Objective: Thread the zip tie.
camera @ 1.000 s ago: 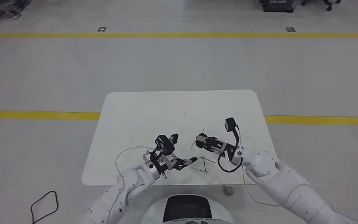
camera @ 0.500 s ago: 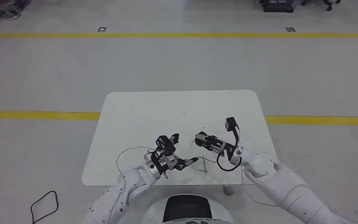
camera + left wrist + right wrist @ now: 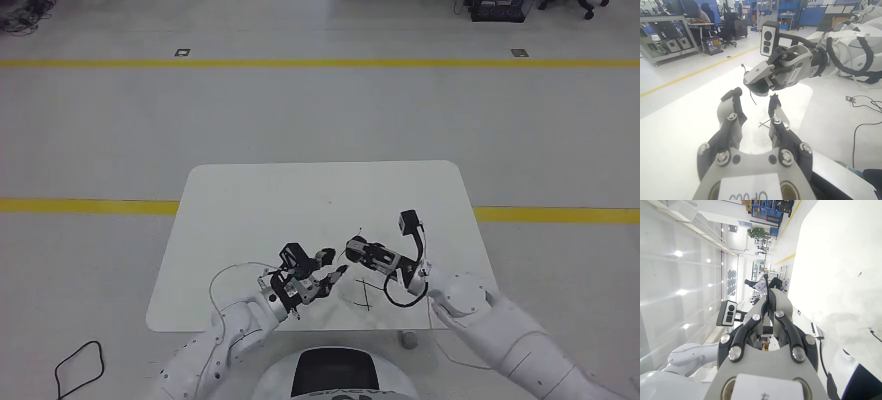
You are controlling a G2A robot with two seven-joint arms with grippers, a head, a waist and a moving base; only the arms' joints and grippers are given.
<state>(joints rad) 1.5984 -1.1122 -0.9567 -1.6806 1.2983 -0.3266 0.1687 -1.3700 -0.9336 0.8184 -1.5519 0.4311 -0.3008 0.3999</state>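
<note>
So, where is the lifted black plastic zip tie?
Left wrist view: zip tie pinched in the right gripper over the white table, facing the left gripper.

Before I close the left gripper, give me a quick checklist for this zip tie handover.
1. Right gripper shut on the thin black plastic zip tie: ok.
2. Left gripper open: ok.
3. Tail lined up between the left fingers: cannot tell, depth unclear.
4. Tail through the head: not ok, no loop yet.
5. Spare black ties on the white table, apart from both grippers: ok.
</note>
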